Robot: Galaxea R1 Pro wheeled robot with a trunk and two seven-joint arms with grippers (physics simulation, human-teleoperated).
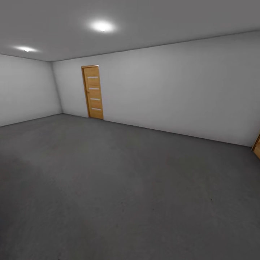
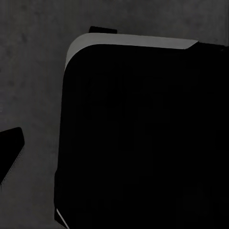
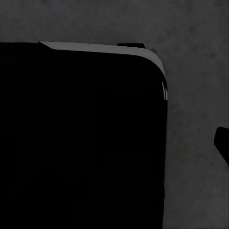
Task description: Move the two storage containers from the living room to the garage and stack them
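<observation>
In the head view the garage lies bare: dark grey floor (image 1: 119, 195) running to pale walls (image 1: 180, 90), a wooden door (image 1: 93, 92) at about 11 o'clock in the far wall, a sliver of another wooden door (image 1: 257, 146) at 3 o'clock, and two ceiling lights (image 1: 102, 26). The left wrist view looks down at the same rough floor (image 2: 33, 76), with a large black rounded body (image 2: 143, 138) of the robot from centre to 3 o'clock and a dark tip (image 2: 9, 148) at 9 o'clock; whether the left gripper is wide or narrow I cannot tell. The right wrist view mirrors it, a black rounded body (image 3: 81, 138) from centre to 9 o'clock over the floor (image 3: 195, 71) and a dark tip (image 3: 223, 143) at 3 o'clock, and the right gripper's state cannot be told either.
</observation>
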